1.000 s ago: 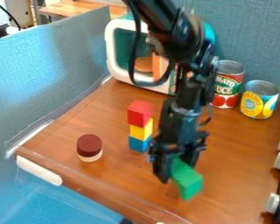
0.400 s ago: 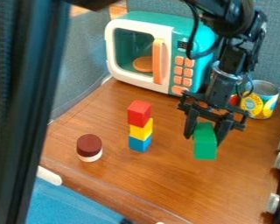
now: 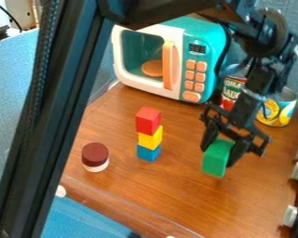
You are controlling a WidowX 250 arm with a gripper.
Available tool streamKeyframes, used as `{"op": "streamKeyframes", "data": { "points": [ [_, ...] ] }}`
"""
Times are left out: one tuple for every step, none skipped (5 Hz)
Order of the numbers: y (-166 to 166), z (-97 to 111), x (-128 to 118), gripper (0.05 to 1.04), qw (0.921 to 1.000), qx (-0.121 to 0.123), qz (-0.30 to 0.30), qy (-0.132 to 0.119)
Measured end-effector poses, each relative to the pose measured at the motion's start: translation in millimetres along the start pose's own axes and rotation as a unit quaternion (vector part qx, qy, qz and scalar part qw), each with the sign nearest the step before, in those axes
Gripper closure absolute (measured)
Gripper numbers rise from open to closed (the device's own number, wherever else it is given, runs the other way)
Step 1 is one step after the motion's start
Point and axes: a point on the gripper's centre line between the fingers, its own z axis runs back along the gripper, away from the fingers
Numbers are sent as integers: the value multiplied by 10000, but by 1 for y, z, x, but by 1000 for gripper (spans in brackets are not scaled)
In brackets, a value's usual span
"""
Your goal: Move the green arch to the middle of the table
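My gripper [image 3: 223,151] hangs over the right half of the wooden table [image 3: 176,200], to the right of the block stack. It is shut on the green arch [image 3: 217,158], which sits between the two fingers, slightly tilted, its lower part showing below them. Whether the green piece touches the table I cannot tell.
Left of the gripper stands a stack of a red block [image 3: 147,120], a yellow block [image 3: 150,137] and a blue block [image 3: 148,153]. A brown-and-white round piece [image 3: 95,157] is farther left. Behind are a toy microwave [image 3: 176,60] and two cans [image 3: 281,109].
The gripper went back and to the right with the green piece, then slightly left while tilting. A dark arm part has come into the left side of the view.
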Motion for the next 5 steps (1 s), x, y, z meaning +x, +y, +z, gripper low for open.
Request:
{"op": "streamKeyframes", "data": {
  "points": [
    [-7, -16, -6, 456, 9994, -161, -50, -293],
    [3, -18, -10, 456, 9958, -419, 81, -811],
    [9, -22, -5, 456, 9934, -480, 215, -1023],
    [16, -25, -3, 456, 9932, -508, 347, -985],
    [16, -27, 6, 456, 9935, -534, 337, -948]
  ]
}}
